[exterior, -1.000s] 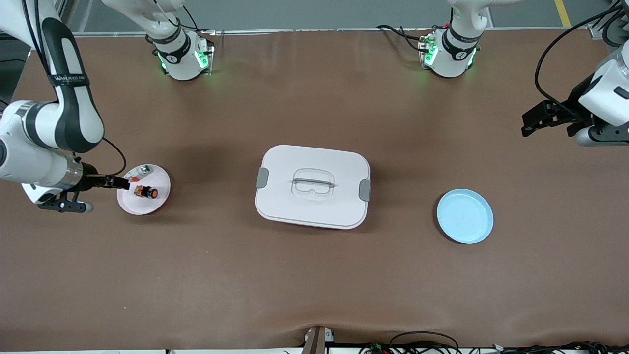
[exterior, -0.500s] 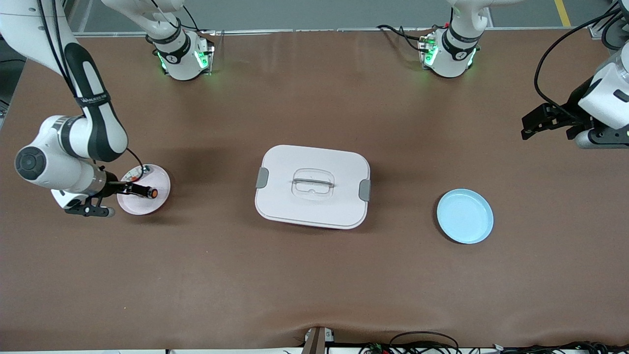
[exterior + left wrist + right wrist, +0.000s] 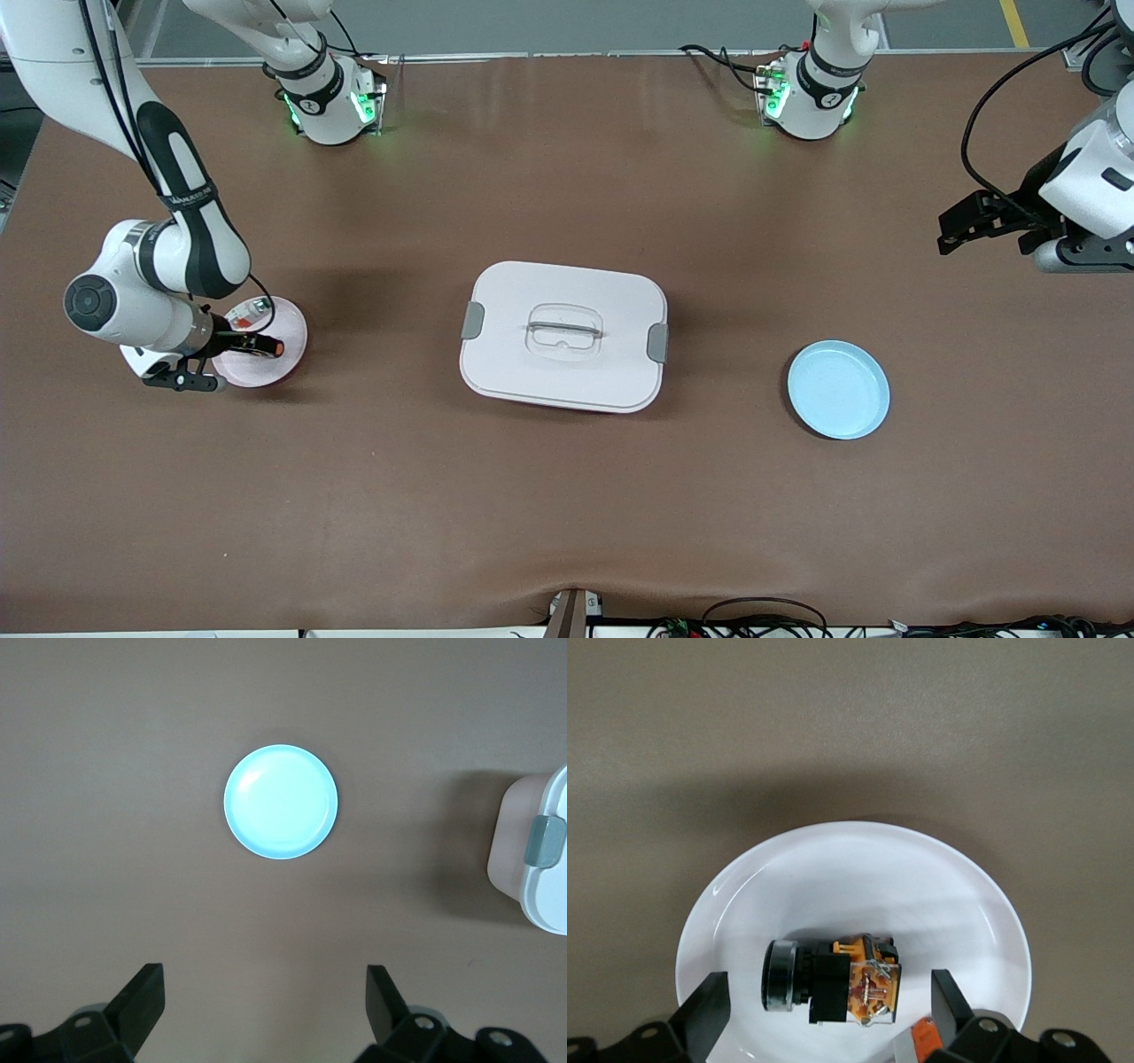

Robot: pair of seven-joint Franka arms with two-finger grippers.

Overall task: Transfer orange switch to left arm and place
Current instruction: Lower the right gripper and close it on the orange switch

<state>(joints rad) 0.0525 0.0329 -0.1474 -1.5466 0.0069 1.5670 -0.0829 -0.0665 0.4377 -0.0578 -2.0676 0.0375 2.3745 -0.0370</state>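
Blue plate (image 3: 838, 390) lies nearest the front camera at the left arm's end, the box (image 3: 563, 336) mid-table. Orange switch (image 3: 831, 981) lies on its side on the pink plate (image 3: 288, 354) at the right arm's end, between the spread fingers of the right gripper (image 3: 827, 1017), not gripped. Left gripper (image 3: 264, 1008) waits, fingers apart and empty, over bare table (image 3: 567, 514) at the left arm's end.
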